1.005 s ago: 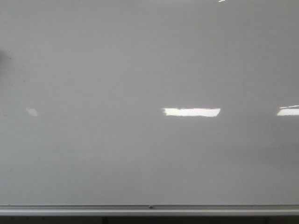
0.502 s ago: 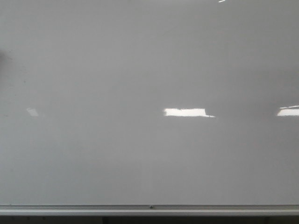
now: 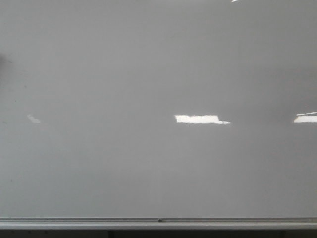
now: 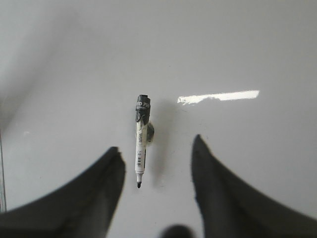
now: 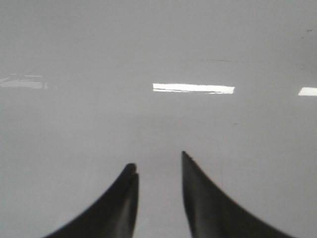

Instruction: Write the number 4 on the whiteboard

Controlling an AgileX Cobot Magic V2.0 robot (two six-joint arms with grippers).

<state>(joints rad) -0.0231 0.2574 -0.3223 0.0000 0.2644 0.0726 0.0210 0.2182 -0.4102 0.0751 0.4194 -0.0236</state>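
The whiteboard (image 3: 148, 74) fills the front view, glossy pale grey, with no number 4 on it in any view. Neither gripper shows in the front view. In the left wrist view a white marker (image 4: 141, 148) with a black cap end and a bare black tip lies against the whiteboard (image 4: 237, 44), over a small dark holder (image 4: 150, 131). My left gripper (image 4: 156, 144) is open and empty, its fingers apart on either side of the marker and not touching it. My right gripper (image 5: 157, 159) is open and empty in front of the bare whiteboard (image 5: 148, 44).
A silver frame rail (image 3: 158, 222) runs along the board's bottom edge. Bright rectangular light reflections (image 3: 198, 119) lie on the board. Faint dark smudges (image 3: 7, 62) mark its left edge.
The middle light reflection in the front view has shortened at its right end and shifted slightly. Nothing else on the board has changed.
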